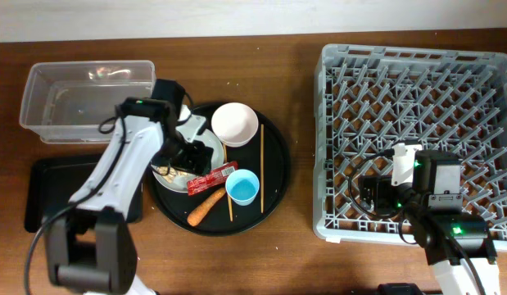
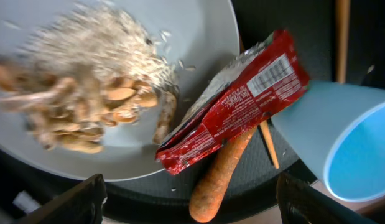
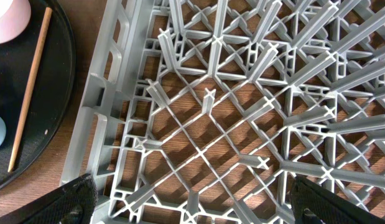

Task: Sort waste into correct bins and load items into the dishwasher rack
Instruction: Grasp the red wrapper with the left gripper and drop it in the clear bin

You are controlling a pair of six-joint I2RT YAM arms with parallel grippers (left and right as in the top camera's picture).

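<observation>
On the round black tray (image 1: pixel 273 164) lie the grey plate (image 1: pixel 210 152) with beige food scraps (image 2: pixel 80 118), a red snack wrapper (image 1: pixel 213 178), an orange carrot (image 1: pixel 205 207), a white-pink bowl (image 1: pixel 234 124), a light blue cup (image 1: pixel 242 188) and two chopsticks (image 1: pixel 262 168). My left gripper (image 1: pixel 186 156) is open, low over the plate; its wrist view shows the wrapper (image 2: pixel 239 99), carrot (image 2: pixel 220 177) and cup (image 2: pixel 347 146) between wide fingers (image 2: pixel 192 202). My right gripper (image 1: pixel 369 194) is open over the grey dishwasher rack (image 1: pixel 417 74), empty (image 3: pixel 192 199). The white paper bit is not visible.
A clear plastic box (image 1: pixel 85 102) stands at the far left, a shallow black rectangular tray (image 1: pixel 48 192) in front of it, partly under my left arm. The rack's left wall (image 3: pixel 96 118) lies close to the round tray. A chopstick (image 3: pixel 30 87) shows in the right wrist view.
</observation>
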